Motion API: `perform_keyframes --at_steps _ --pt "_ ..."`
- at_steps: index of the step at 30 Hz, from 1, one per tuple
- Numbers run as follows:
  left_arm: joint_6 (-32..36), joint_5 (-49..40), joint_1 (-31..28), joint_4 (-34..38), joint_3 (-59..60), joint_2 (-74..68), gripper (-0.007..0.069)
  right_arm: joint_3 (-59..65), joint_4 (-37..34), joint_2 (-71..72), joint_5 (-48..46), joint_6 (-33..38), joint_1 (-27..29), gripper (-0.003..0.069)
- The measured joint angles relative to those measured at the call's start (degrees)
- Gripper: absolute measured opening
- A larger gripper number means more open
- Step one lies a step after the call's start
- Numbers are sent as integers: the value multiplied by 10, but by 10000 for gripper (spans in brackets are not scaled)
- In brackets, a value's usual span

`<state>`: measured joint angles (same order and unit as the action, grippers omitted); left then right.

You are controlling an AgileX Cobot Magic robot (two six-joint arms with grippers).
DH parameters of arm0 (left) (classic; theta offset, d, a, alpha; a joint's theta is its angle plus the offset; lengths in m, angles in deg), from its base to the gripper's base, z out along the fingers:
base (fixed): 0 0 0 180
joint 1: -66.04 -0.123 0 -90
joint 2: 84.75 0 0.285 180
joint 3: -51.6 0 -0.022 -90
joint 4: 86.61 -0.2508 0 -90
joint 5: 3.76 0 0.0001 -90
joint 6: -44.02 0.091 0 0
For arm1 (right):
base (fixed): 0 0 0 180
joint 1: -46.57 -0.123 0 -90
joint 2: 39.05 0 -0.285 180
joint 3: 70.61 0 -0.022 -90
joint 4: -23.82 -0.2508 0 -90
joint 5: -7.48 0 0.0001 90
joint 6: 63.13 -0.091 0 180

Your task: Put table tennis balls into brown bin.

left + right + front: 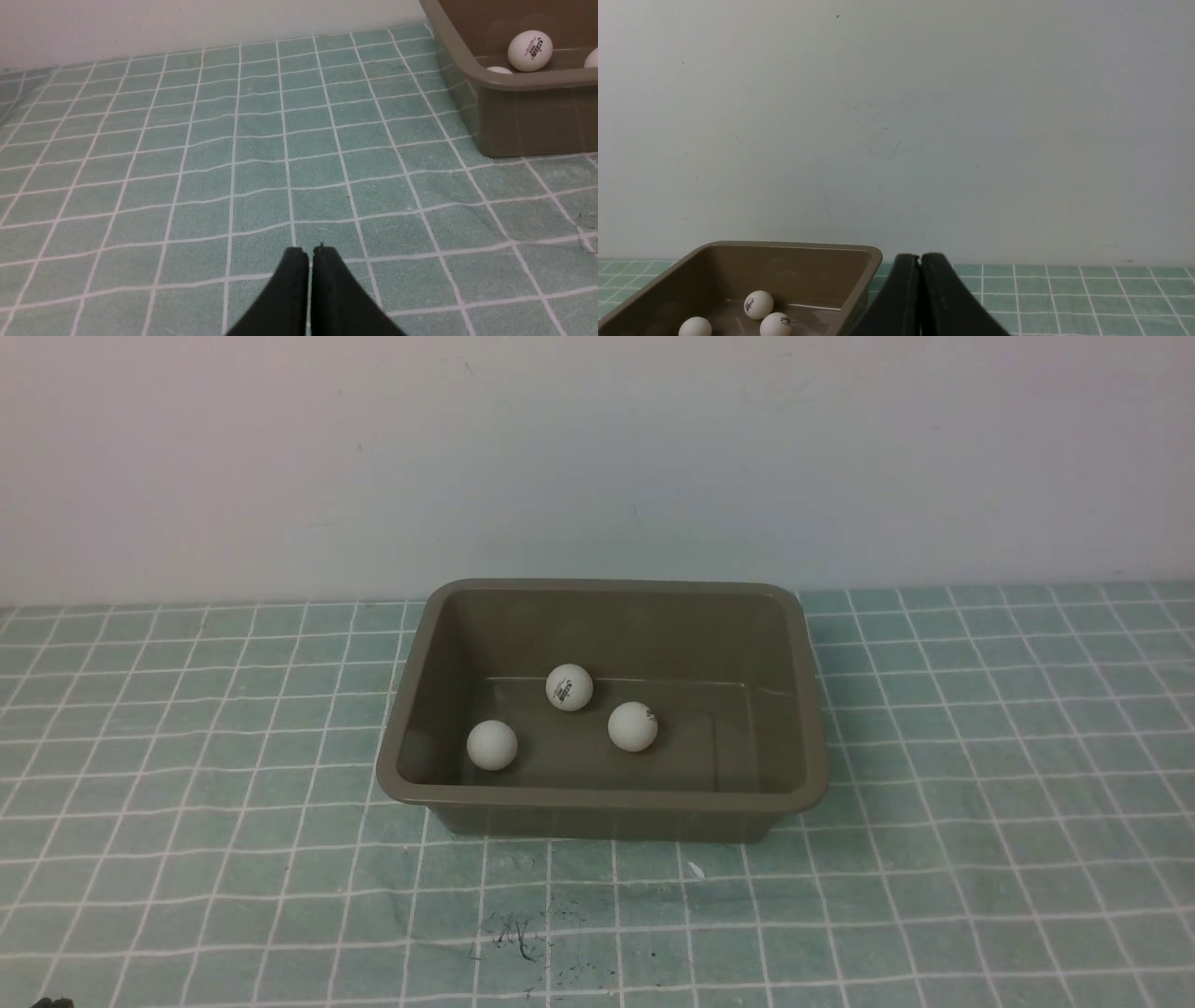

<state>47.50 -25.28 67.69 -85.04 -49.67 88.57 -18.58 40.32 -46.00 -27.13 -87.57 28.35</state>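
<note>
Wide open cloth [980, 803] on both sides of the brown bin [602, 803], and a broad bare strip in front of it too. The bin itself is the one obstacle, sitting mid-table with its far rim close to the wall [597, 457], so there's little room to pass behind. Its top is open from above. Inside, three table tennis balls [569, 687] sit toward the left and middle, apart from one another, leaving the right part of the floor bare.

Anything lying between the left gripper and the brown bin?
No. In the left wrist view only bare green checked cloth lies between the shut left gripper and the brown bin.
</note>
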Motion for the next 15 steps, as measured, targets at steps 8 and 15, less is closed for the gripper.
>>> perform_keyframes --at_steps 8,15 --pt "0 0 0 0 0 0 -5 0 1 0 0 0 0 -13" --pt "0 0 0 0 0 0 -5 9 -39 0 45 28 0 -13"
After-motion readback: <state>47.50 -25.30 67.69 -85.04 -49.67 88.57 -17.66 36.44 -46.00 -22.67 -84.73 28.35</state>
